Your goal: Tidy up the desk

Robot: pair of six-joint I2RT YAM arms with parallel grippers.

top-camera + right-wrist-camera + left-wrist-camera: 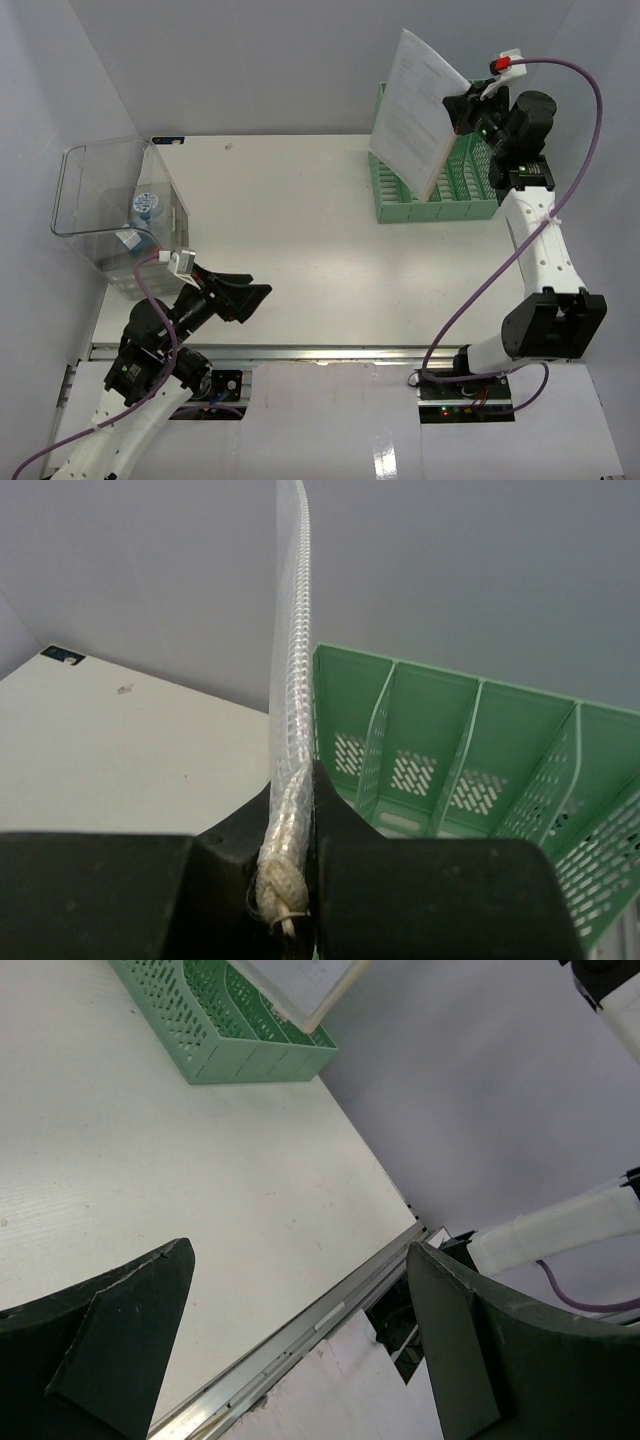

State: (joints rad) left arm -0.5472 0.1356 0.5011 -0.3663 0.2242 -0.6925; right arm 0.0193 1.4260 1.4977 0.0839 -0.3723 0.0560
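The white desk (pixel 300 250) lies flat with a metal rail (pixel 320 352) along its front edge. My right gripper (pixel 462 108) is shut on a clear mesh document pouch (pixel 415 105) with papers inside, held upright above the left end of the mint-green file rack (pixel 440 185). In the right wrist view the pouch (pixel 292 680) stands edge-on between my jaws, with the rack (pixel 470 750) behind it. My left gripper (pixel 245 295) is open and empty, well above the desk's near left. In the left wrist view its fingers (pixel 130 1310) frame bare desk and the rail (pixel 300 1330).
A clear plastic bin (pixel 115 205) stands tilted at the desk's left edge with a small blue-and-white item (pixel 147 205) inside. White walls close in the back and both sides. The rack also shows far off in the left wrist view (pixel 230 1020).
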